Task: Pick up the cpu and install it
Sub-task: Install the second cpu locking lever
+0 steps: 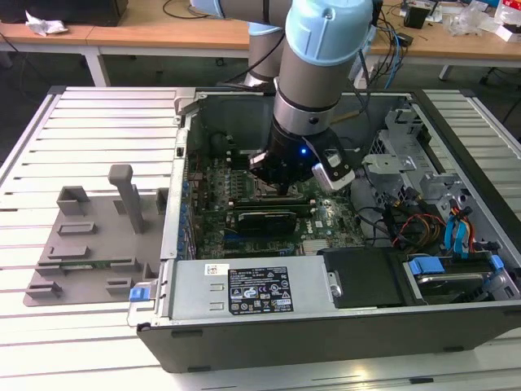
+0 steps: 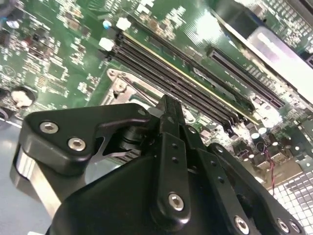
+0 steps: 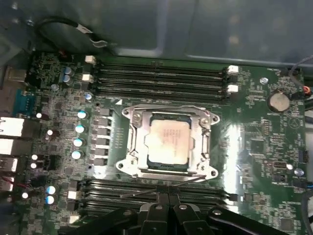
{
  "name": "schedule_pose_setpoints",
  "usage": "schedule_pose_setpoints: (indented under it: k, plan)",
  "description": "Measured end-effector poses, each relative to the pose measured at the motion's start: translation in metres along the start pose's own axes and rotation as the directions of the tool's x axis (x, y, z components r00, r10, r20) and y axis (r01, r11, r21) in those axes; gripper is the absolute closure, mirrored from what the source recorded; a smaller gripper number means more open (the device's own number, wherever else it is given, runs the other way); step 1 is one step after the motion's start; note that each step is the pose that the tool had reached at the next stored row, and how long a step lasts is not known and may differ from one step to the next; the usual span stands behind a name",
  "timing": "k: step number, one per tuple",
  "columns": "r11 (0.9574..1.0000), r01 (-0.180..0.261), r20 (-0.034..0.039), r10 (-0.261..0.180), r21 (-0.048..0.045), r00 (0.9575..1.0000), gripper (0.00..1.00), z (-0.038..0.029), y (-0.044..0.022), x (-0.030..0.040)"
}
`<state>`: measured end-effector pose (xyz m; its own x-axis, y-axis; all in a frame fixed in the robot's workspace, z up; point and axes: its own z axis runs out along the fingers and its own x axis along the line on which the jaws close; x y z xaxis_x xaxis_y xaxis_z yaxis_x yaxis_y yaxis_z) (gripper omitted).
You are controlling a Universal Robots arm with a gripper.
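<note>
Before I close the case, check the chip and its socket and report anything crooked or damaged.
Nothing stands out. In the first wrist view the cpu lies flat and square inside the socket frame, edges parallel to it, with no visible damage. The gripper sits beside the socket, over the memory slots.

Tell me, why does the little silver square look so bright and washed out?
In the first wrist view, light glares off the cpu lying in its socket. In the second wrist view, the near gripper looks sharp. In the exterior view, a blue light glows on the arm.
</note>
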<state>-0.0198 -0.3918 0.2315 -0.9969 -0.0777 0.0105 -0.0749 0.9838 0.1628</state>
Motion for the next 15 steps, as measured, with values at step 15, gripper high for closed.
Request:
schedule_pose_setpoints:
  k: [15]
  plan:
    - [1.0000, 0.001, -0.0001, -0.001, -0.0032, 1.0000, 0.89, 0.0269, 0.0084, 0.0485]
